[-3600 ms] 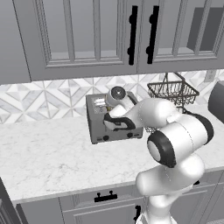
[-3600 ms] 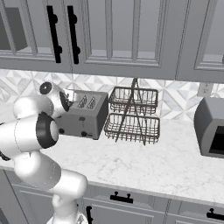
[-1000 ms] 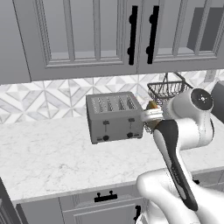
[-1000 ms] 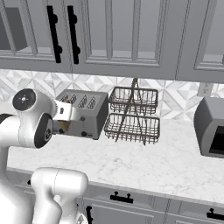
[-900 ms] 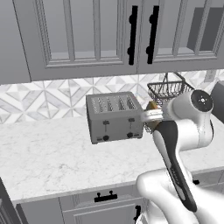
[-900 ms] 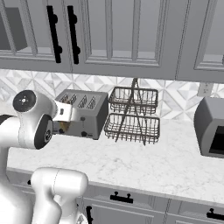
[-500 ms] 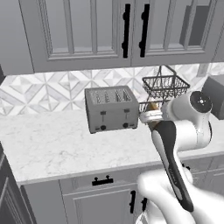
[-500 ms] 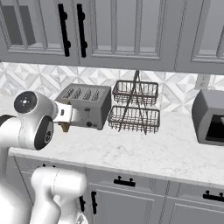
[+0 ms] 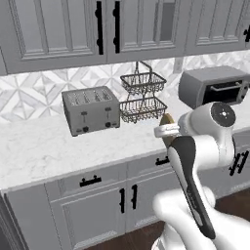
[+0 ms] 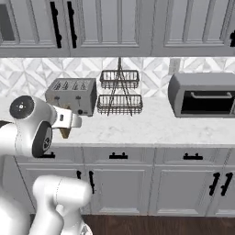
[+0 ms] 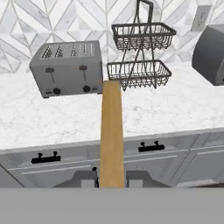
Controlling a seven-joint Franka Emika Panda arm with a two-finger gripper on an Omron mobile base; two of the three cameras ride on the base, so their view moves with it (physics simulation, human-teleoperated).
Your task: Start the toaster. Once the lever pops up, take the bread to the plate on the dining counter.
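Note:
The grey four-slot toaster [image 9: 91, 110] [image 10: 72, 94] [image 11: 68, 68] stands on the marble counter against the tiled wall, both black levers high on its front. My gripper [image 9: 166, 131] [image 10: 68, 122] [image 11: 112, 179] is shut on the bread [image 9: 167, 120] [image 10: 65, 132] [image 11: 112, 133], a tan slice seen edge-on as a golden strip in the hand view. I hold it in the air in front of the counter's edge, well back from the toaster. The plate and the dining counter are out of view.
A two-tier black wire basket [image 9: 141, 95] [image 10: 119, 92] [image 11: 139, 54] stands right of the toaster. A grey toaster oven [image 9: 212, 88] [image 10: 202, 94] sits further right. Grey drawers and cabinet doors [image 10: 151, 183] run below the counter, upper cabinets above.
The whole scene has shifted and shrunk: the base has driven back from the counter, so more of the cabinet fronts and the toaster oven show. The bread stays in the gripper.

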